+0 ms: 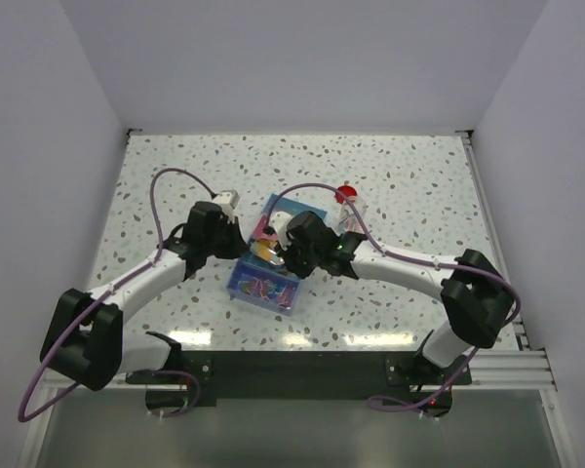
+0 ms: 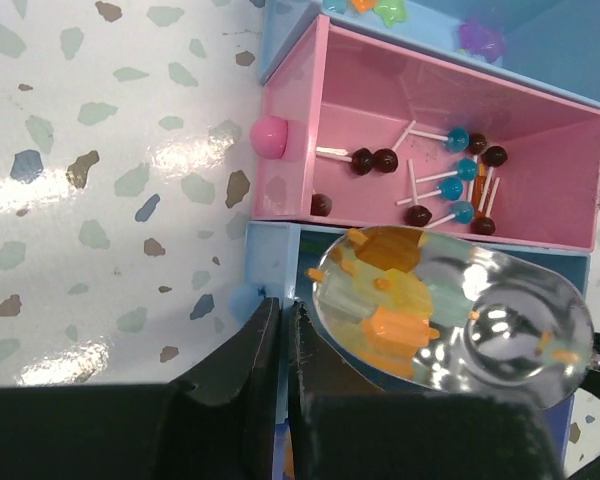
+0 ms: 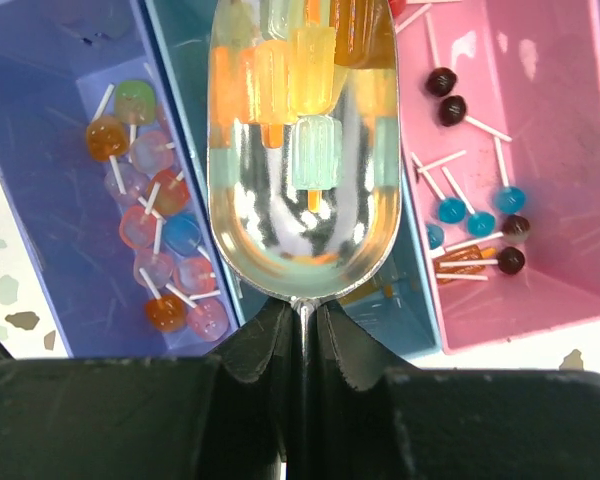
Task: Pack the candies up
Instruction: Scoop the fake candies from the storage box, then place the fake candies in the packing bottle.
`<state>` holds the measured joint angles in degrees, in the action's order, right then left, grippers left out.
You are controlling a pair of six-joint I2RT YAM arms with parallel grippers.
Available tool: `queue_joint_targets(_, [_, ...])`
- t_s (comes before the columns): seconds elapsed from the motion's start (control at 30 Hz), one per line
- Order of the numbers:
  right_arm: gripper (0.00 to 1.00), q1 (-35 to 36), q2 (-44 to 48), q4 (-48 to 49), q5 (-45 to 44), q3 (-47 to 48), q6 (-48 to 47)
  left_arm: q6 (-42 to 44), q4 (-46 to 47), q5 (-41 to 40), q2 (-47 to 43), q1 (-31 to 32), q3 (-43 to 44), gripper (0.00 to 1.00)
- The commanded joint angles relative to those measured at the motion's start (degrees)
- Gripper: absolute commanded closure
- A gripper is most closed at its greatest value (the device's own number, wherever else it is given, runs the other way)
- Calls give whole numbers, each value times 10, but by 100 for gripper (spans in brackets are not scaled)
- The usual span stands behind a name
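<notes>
**Loaded scoop over the sorting tray**

We see the right gripper (image 3: 302,335) pinching a shiny metal scoop (image 3: 300,230). The scoop carries the candies (image 3: 310,70) above the blue compartment (image 3: 180,120). The left gripper (image 2: 282,345) pinches that compartment's wall. Lollipops (image 3: 160,250) lie in the purple compartment (image 3: 40,150) and the pink compartment (image 3: 550,100) on either side.

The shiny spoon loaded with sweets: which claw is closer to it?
Right. The right claw grips the spoon by its handle. The left claw sits beside the spoon's bowl without touching it, seemingly pinching the rim of the tray.
</notes>
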<state>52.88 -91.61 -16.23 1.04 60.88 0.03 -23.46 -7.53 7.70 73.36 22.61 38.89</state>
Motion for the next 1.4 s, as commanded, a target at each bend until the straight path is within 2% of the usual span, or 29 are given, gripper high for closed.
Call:
queue_joint_targets(0.0, [100,-5,41,61,-9,-10,3,-4,-12,-30,-26,-7,21,92])
queue_joint_targets(0.1, [100,-5,50,66,-9,-24,3,-5,-11,-30,-42,-8,24,84])
queue_joint_targets(0.2, [100,-6,59,71,-17,-35,3,-9,-9,-28,-66,-8,29,72])
queue_joint_targets(0.23, [100,-6,62,71,-17,-36,3,-10,-7,-28,-73,-8,30,64])
queue_joint_targets(0.43, [100,-6,92,59,-24,-28,-21,-9,1,-44,-138,-11,43,38])
queue_joint_targets(0.6, [100,-10,140,16,-52,-14,-29,9,2,-99,-186,-14,35,10])
queue_joint_targets(0.67, [100,-14,156,-9,-61,-9,-30,14,3,-132,-208,-15,19,4])
queue_joint_targets(0.73, [100,-21,180,-27,-73,-1,-33,21,8,-149,-222,-16,1,0])
queue_joint_targets(1.0, [100,-84,245,-138,-124,27,-53,56,29,-213,-270,-20,-50,0])
queue_joint_targets(1.1, [100,-110,258,-189,-139,31,-65,75,43,-224,-277,-21,-62,0])
queue_joint_targets(1.37, [100,-159,265,-241,-171,27,-86,119,53,-245,-267,-26,-61,0])
